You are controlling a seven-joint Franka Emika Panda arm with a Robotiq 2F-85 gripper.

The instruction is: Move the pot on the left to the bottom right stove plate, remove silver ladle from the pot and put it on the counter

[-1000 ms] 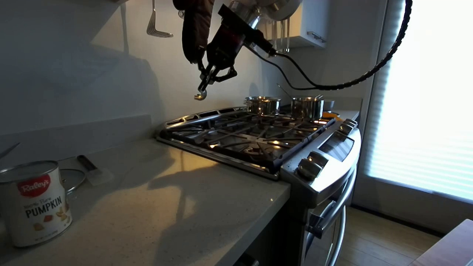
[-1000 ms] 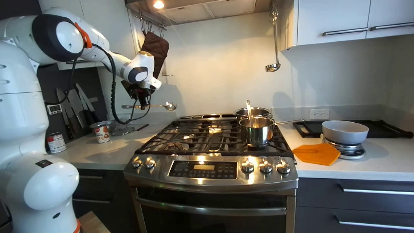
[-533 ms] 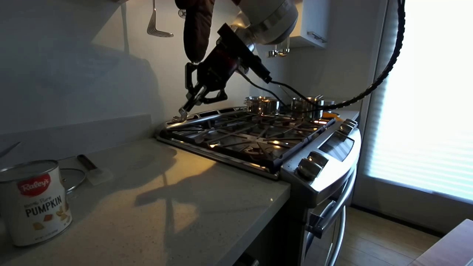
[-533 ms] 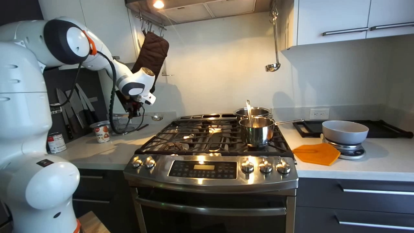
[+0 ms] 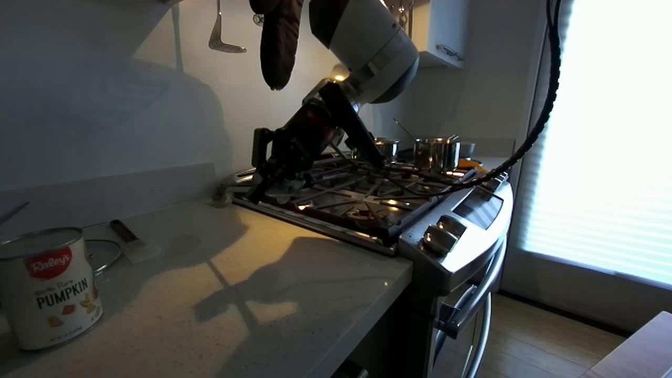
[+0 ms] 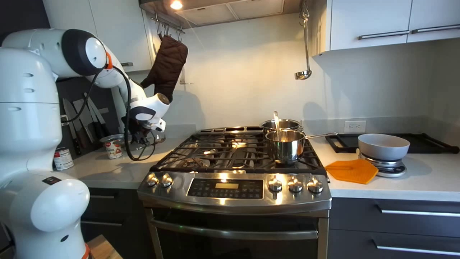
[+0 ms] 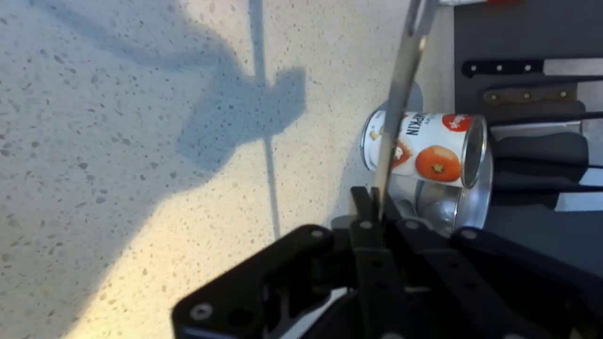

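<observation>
Ladle (image 7: 399, 103) and gripper (image 7: 376, 200) meet at a thin handle: the jaws are clamped on it, over the back of the light counter (image 5: 173, 294), and what seems left is to lower it and let go. Forward of the gripper the handle runs out of the wrist view, while the ladle bowl (image 5: 220, 197) juts out on the gripper's wall side, low by the backsplash (image 5: 157, 193) and the rear corner of the cooktop (image 5: 367, 240); whether it touches anything I cannot tell. Trouble would likely start there: should the bowl strike the backsplash or cooktop edge, the ladle's length would lever the handle round in a narrow grip. Letting go with one end raised could drop it or let it roll on its bowl. A pumpkin can (image 7: 431, 148) stands apart from the gripper, on the side away from the cooktop, and a sideways swing of the handle could clip it. The slack cable (image 5: 551, 94), hanging on the cooktop side, might snag there. Well off on that same side, the steel pot (image 6: 285, 153), which I take for the task's, sits on the front right burner grate (image 6: 312, 162) with another utensil handle (image 6: 276, 124) standing in it; only a wide swing would disturb it.
</observation>
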